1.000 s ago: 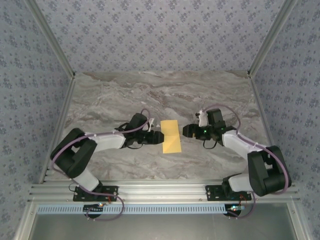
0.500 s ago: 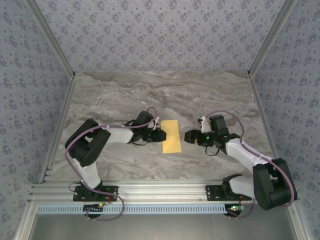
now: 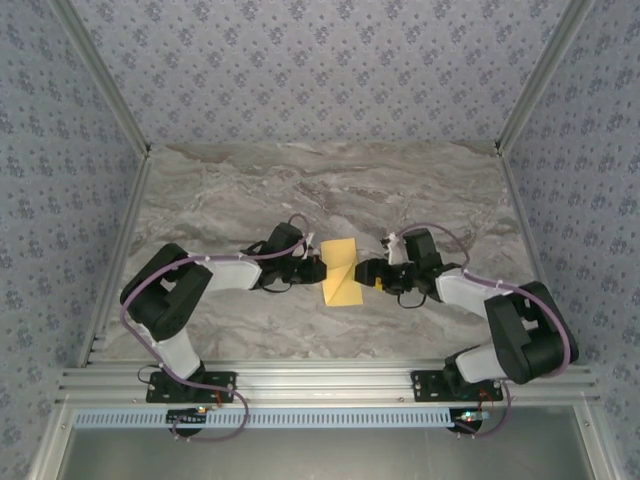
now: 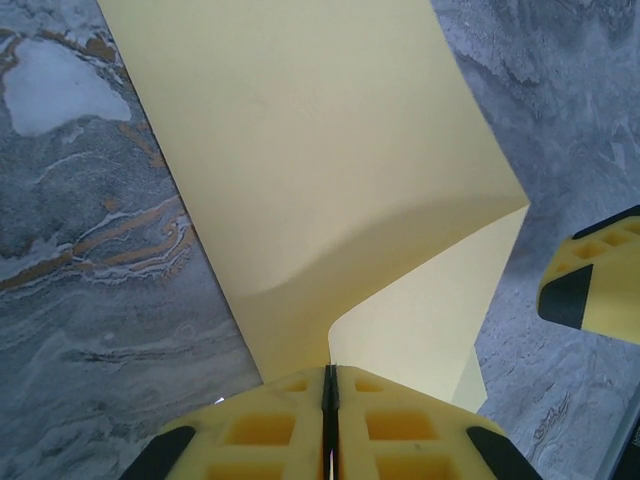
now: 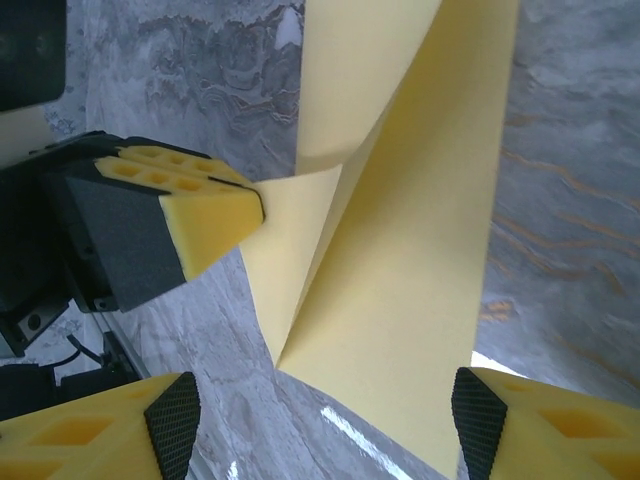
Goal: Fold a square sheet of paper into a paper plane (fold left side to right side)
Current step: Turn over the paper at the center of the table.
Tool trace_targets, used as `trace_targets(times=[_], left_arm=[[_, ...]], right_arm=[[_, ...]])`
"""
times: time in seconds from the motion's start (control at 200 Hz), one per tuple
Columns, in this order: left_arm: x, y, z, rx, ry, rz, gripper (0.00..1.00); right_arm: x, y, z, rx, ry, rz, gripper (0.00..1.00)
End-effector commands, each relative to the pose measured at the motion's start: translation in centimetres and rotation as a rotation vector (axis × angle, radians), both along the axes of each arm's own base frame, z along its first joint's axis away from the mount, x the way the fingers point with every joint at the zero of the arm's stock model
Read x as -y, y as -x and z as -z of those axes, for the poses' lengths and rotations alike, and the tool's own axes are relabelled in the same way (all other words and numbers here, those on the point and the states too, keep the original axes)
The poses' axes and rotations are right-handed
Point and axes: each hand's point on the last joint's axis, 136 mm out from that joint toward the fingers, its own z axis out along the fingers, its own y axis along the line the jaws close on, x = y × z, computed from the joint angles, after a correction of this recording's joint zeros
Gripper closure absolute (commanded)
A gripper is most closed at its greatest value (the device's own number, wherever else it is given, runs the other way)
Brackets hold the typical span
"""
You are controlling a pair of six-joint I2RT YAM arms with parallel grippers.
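Step in hand, as judged: the left-to-right fold, at the pick-up of the left edge.

- The square sheet of paper (image 3: pixel 341 272) lay mid-counter between the two arms, showing as a narrow yellow strip (looked already doubled, though the layers could not be counted from above).
- The marble-patterned counter (image 3: pixel 250 200) was bare around it.

Left gripper (image 3: pixel 319 268):
- In the left wrist view the left gripper (image 4: pixel 328 400) was pinched shut, fingers pressed together with only a hairline seam between them.
- It held the paper (image 4: pixel 320 180) by its left edge.
- From that pinch the sheet rose in a soft curl, the held flap standing off the counter (image 4: pixel 90 250) while the rest lay flat.

Right gripper (image 3: pixel 366 275):
- It sat at the strip's right side, jaws wide apart.
- In its own wrist view the right gripper (image 5: pixel 320 425) straddled the paper (image 5: pixel 420 250), which ran up between its two fingers.
- Nothing was clamped. Whether either pad brushed the sheet could not be told.
- The left gripper (image 5: pixel 205 215) showed opposite, its tip on the flap.

Next move, as judged:
- Carry the pinched edge up and over to the right edge.
- Keep the lower part from sliding. The right gripper looked placed to pin it.
- The edges need to line up before any creasing. The thin paper may buckle or slip out of the pinch.
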Motion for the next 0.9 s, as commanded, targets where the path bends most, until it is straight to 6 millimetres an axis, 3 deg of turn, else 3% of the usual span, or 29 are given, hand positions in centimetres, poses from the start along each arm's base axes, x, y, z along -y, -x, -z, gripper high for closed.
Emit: trace_targets(times=[0.0, 0.19, 0.375, 0.5, 0.575, 0.74, 0.894], left_arm=[[-0.1, -0.3, -1.1, 0.036, 0.01, 0.001, 0.91], [-0.1, -0.3, -1.1, 0.037, 0.01, 0.001, 0.91], [-0.3, -0.3, -1.5, 0.044, 0.009, -0.003, 0.89], [-1.4, -0.5, -2.5, 0.058, 0.019, -0.03, 0.75], [-2.4, -0.7, -3.8, 0.075, 0.044, -0.058, 0.61], [-4.4, -0.6, -8.1, 0.127, 0.154, -0.129, 0.34], [-4.9, 0.5, -15.1, 0.233, 0.329, -0.128, 0.19]], right_arm=[[-1.6, -1.9, -1.1, 0.012, -0.052, 0.009, 0.3], [-3.6, -3.2, 0.0, -0.029, -0.051, -0.004, 0.36], [-5.3, -4.1, 1.0, -0.065, -0.075, -0.017, 0.57], [-5.2, -4.2, 0.6, -0.047, -0.081, -0.025, 0.86], [-4.7, -4.2, -0.2, -0.017, -0.083, -0.032, 0.95], [-3.5, -4.4, -5.8, 0.121, -0.187, -0.064, 0.97], [-2.8, -3.5, -13.9, 0.298, -0.315, -0.106, 0.97]])
